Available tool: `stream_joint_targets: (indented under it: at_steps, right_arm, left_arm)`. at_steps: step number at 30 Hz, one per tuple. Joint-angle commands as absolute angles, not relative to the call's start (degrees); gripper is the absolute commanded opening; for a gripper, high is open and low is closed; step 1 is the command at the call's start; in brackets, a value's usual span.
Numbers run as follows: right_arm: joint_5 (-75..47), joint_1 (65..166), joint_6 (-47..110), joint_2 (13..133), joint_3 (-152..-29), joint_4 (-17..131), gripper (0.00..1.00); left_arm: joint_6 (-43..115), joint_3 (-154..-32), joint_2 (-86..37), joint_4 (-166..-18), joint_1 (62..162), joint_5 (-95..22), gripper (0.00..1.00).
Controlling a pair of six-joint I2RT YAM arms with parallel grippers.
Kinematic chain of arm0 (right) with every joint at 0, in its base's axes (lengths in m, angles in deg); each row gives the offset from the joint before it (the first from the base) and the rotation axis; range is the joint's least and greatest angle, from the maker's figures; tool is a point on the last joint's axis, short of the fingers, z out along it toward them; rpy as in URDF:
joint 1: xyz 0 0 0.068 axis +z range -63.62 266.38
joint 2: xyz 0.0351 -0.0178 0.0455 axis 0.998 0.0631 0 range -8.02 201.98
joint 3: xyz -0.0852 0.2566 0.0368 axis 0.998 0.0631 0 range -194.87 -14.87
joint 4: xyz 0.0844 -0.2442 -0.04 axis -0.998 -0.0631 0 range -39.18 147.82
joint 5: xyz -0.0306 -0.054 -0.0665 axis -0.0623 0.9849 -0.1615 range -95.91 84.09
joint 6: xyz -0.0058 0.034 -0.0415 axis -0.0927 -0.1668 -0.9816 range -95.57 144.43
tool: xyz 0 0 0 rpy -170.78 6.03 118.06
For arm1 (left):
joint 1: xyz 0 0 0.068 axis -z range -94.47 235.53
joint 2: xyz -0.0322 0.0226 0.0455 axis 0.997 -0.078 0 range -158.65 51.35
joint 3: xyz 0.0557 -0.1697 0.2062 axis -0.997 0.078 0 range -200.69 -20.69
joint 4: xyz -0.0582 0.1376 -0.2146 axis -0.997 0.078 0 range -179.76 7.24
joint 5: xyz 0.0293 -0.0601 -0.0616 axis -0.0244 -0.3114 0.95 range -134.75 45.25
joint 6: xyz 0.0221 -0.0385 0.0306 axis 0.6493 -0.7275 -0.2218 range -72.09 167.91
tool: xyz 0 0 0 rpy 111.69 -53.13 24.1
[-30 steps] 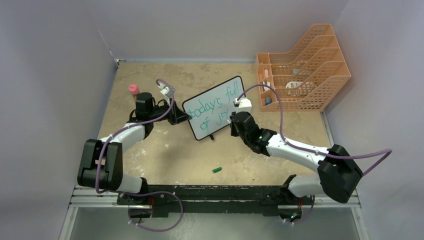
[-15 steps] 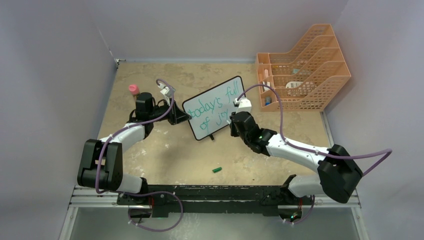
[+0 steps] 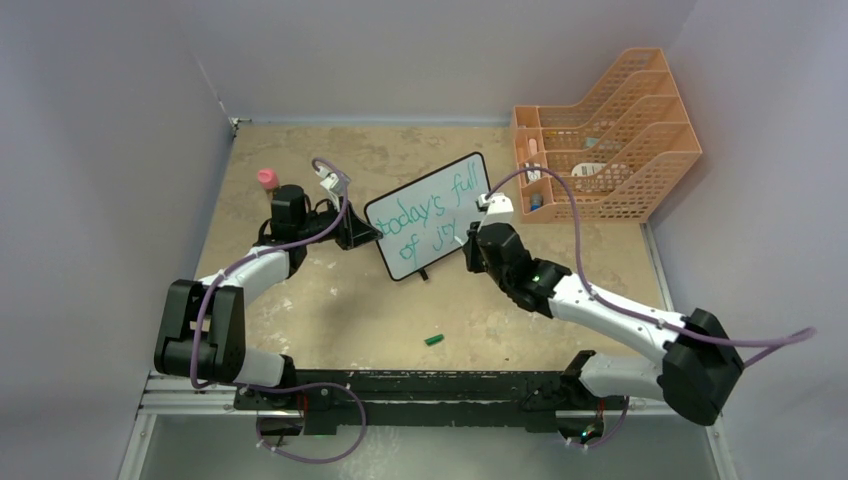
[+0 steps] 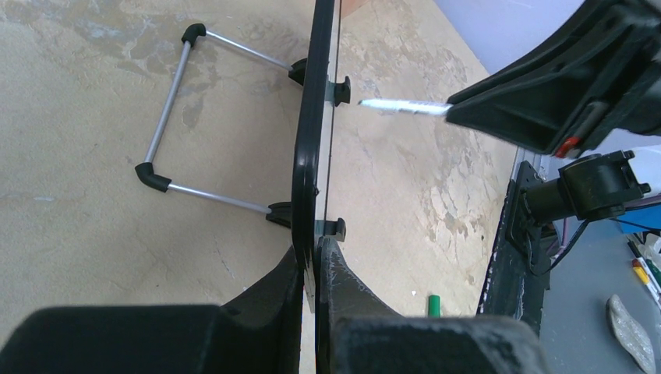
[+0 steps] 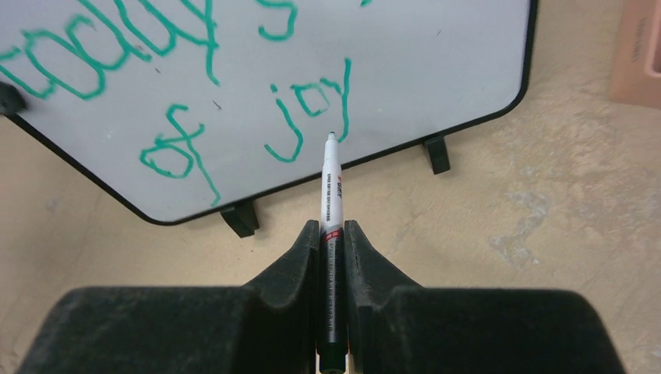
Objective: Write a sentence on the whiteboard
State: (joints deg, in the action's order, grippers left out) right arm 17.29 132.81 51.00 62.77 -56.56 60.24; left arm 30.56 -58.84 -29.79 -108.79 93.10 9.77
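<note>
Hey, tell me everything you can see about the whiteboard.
The whiteboard is small, white, black-framed with rounded corners, standing on two short black feet and a wire prop. Green handwriting reads "today's full of joy". The left gripper clamps one side edge; the marker tip seems just off it.

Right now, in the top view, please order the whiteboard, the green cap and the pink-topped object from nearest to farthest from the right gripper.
From the right gripper:
1. Whiteboard: just to its left, right beside it.
2. Green cap: lying alone, toward the near edge.
3. Pink-topped object: far left, beyond the whiteboard.
</note>
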Motion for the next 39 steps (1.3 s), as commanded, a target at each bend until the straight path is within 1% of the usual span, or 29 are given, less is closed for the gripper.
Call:
stream_joint_targets:
  at_steps: [1, 9, 23, 39]
  right_arm:
    - [22.36, 132.48, 50.03, 57.01, -56.51, 59.15, 0.0]
    - [22.83, 130.51, 51.2, 54.98, -53.22, 62.63, 0.0]
    - [20.25, 128.73, 50.59, 60.21, -52.35, 71.7, 0.0]
    - [19.95, 128.04, 50.44, 64.22, -53.01, 74.46, 0.0]
  left_arm:
    - [31.82, -60.68, -27.86, -109.93, 93.35, 9.48, 0.0]
    - [31.67, -60.68, -27.75, -109.93, 93.35, 9.45, 0.0]
    - [31.56, -60.67, -27.89, -110.33, 93.35, 9.87, 0.0]
    - [31.43, -60.68, -28.34, -110.68, 93.35, 10.31, 0.0]
